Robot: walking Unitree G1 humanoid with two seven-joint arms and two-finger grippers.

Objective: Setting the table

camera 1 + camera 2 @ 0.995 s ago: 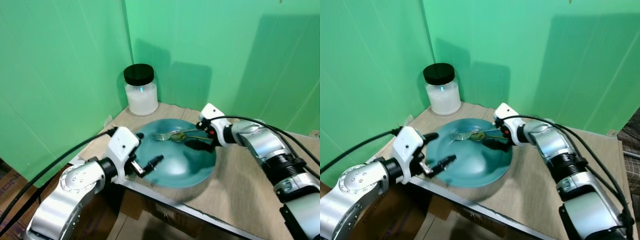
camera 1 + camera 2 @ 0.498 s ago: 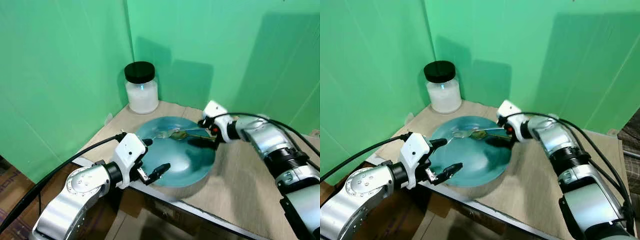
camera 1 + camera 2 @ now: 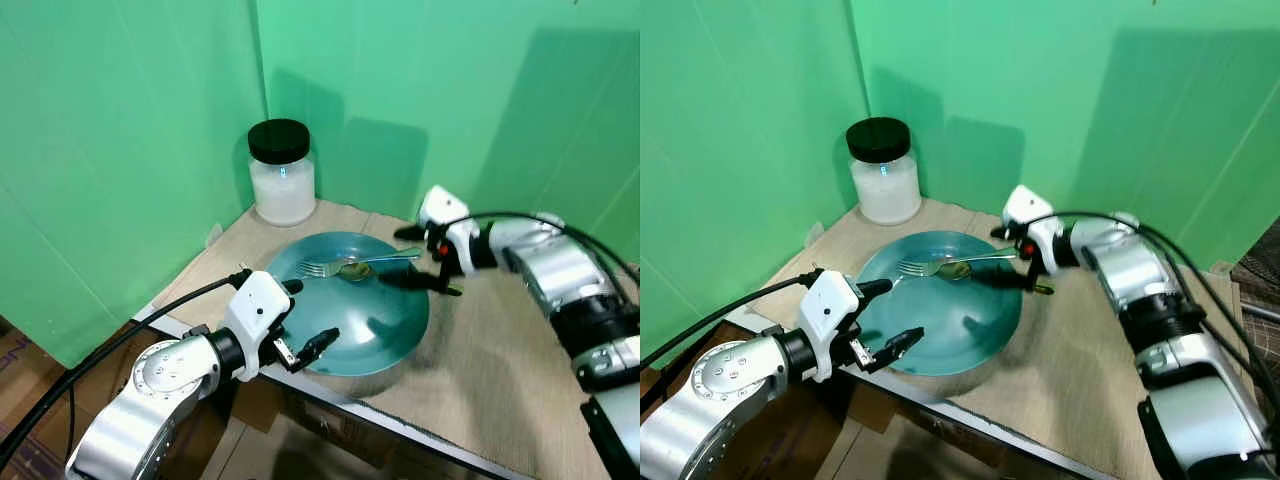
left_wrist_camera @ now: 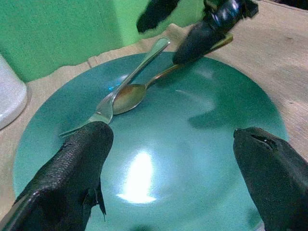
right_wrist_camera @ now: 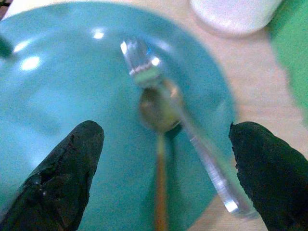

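Observation:
A teal plate point(image 3: 372, 325) lies on the tan table near its front edge. A silver fork point(image 3: 325, 268) and a gold spoon point(image 3: 358, 272) rest crossed on its far half, with their handles pointing right. My right gripper point(image 3: 412, 258) is open at the plate's right rim, its fingers straddling the handle ends without touching them. In the right wrist view the fork point(image 5: 144, 62) and spoon point(image 5: 159, 108) lie between the spread fingers. My left gripper point(image 3: 305, 314) is open at the plate's near left rim, with both fingers over the plate point(image 4: 192, 159).
A glass jar point(image 3: 282, 185) of white powder with a black lid stands at the back left corner. Green screens close off the back and left. The table's front edge point(image 3: 400, 420) runs just below the plate. Bare tabletop point(image 3: 500, 360) stretches to the right.
My right gripper has drawn back to the right, from over the cutlery to the handle ends. The left gripper slid right along the plate's near rim. Fork and spoon stay put.

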